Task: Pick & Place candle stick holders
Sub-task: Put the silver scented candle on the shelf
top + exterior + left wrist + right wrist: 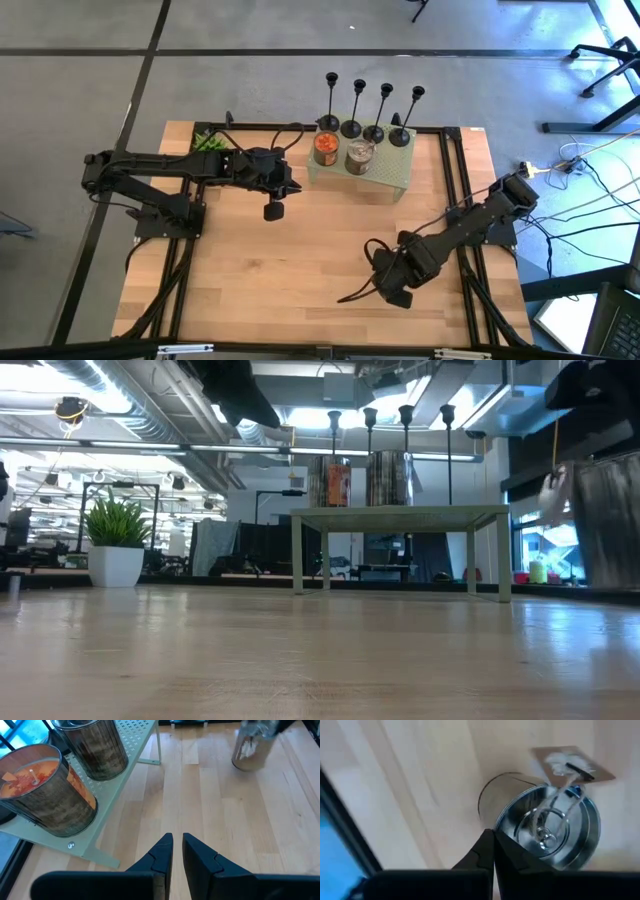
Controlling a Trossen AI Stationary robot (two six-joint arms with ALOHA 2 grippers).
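A pale wooden table in an open workshop hall carries a small pale-green perforated metal stand at the middle of its far edge. Along the stand's far edge stand four slim black candlestick holders in a row, each with a round flat base, a thin stem and a small cup top. In front of them on the stand are an orange-wax candle in a glass jar and a silver tin.

The right gripper is low over the table near its front-right corner, well apart from the holders. Its fingers are pressed together; its wrist view shows a shiny silver tin with a white string just beyond the tips, and whether the tips pinch its rim cannot be told. The left gripper hangs just off the stand's left end, nearer the holders, its fingers almost together with only a thin gap and holding nothing.

To fetch a holder well, I judge an arm should open its fingers, approach from above the far row, and close low on a stem, clear of the jar and tin.
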